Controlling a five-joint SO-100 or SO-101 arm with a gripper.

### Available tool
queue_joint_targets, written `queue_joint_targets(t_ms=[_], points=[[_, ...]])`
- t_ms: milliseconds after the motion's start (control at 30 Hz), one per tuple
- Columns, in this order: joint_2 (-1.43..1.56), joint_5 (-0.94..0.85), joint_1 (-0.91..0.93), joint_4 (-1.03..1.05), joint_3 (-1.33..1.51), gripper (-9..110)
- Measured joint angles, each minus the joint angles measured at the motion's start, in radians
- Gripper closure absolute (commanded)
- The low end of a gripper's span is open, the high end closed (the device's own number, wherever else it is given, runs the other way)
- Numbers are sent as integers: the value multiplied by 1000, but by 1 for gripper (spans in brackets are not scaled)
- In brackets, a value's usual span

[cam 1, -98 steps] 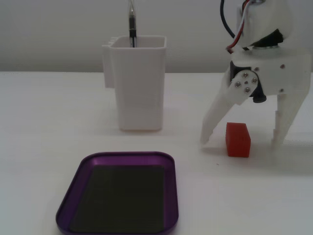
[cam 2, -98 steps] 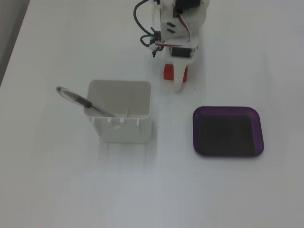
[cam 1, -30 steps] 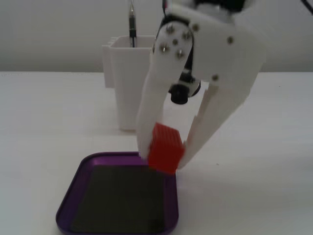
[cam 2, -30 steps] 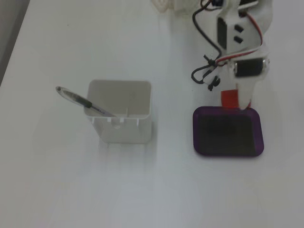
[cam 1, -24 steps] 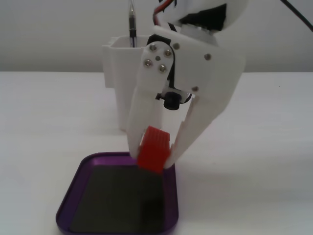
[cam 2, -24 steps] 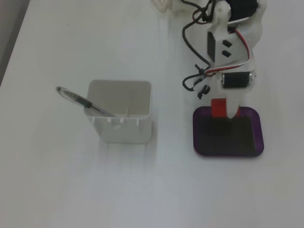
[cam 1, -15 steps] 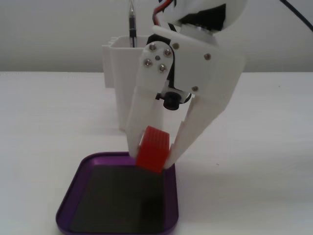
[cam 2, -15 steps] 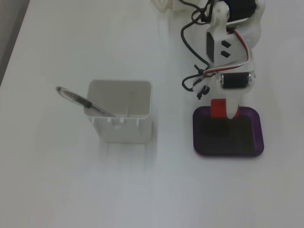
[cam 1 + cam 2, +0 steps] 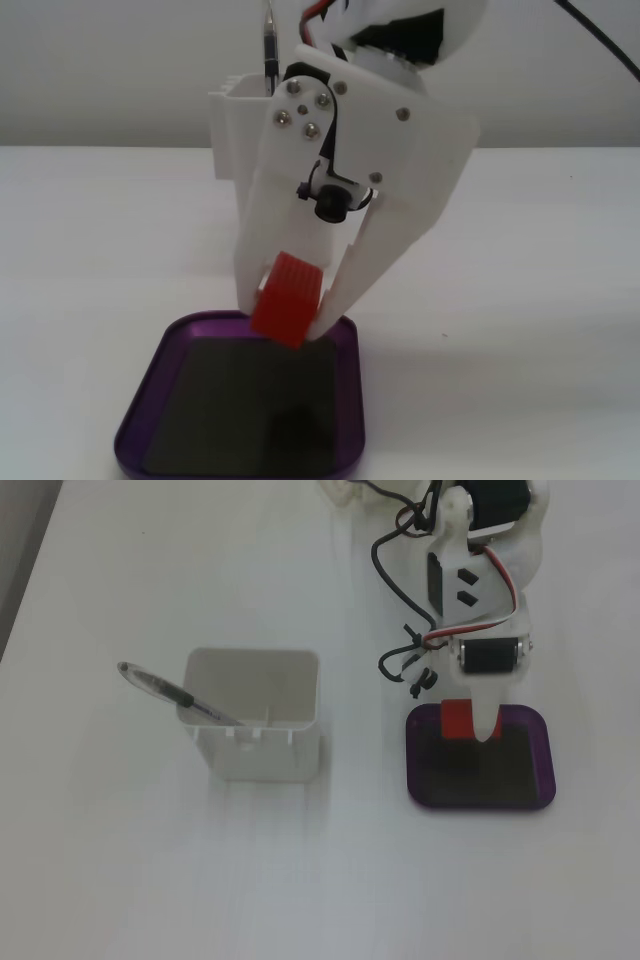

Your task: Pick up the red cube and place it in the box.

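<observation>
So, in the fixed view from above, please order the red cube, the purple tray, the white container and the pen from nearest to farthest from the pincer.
From the pincer:
1. Red cube, held in it.
2. Purple tray, directly below.
3. White container, to the left.
4. Pen, sticking out of the container's far left side.

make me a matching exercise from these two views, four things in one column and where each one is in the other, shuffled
Things:
1. red cube
2. box
3. pen
4. white container

Places:
A. leaning inside the white container
B. lying on the table under the gripper
C. clamped between the gripper's fingers
D. standing on the table left of the box in the fixed view from above

Pairs: 1-C, 2-B, 3-A, 4-D
</observation>
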Motion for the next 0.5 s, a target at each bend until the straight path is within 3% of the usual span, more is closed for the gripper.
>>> queue_joint_targets(t_ms=[500], points=[[-110,-3,-14,0,-2,102]])
